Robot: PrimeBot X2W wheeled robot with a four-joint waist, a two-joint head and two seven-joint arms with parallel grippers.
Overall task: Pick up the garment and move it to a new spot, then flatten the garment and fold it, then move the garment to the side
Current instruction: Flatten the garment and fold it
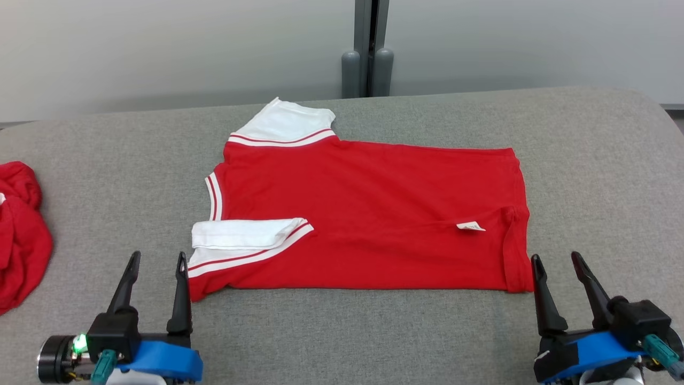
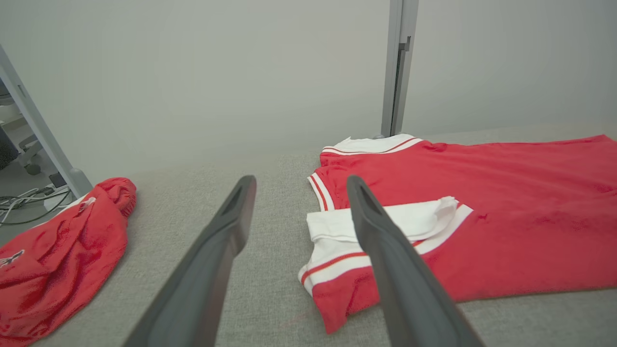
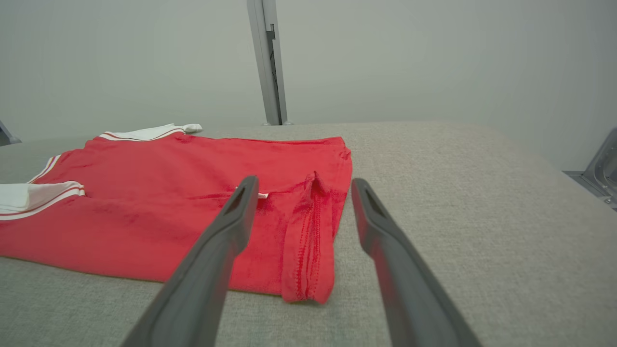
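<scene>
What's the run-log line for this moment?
garment: spread on table, near sleeve folded in | left gripper: open, by sleeve-end corner | right gripper: open, by hem corner | held: nothing

The light is bright and even, with no glare. It seems to come from above. In the head view the red shirt (image 1: pixel 374 214) looks sharp, with a thin soft shadow under its bottom edge. A small green light (image 1: pixel 80 343) glows at the lower left. In both wrist views the dark fingers (image 2: pixel 231 231) at the bottom look blurry.

Red heap (image 1: pixel 21 235) cut off at left edge, garment (image 1: pixel 374 203) label (image 1: pixel 471 226) unreadably small
</scene>
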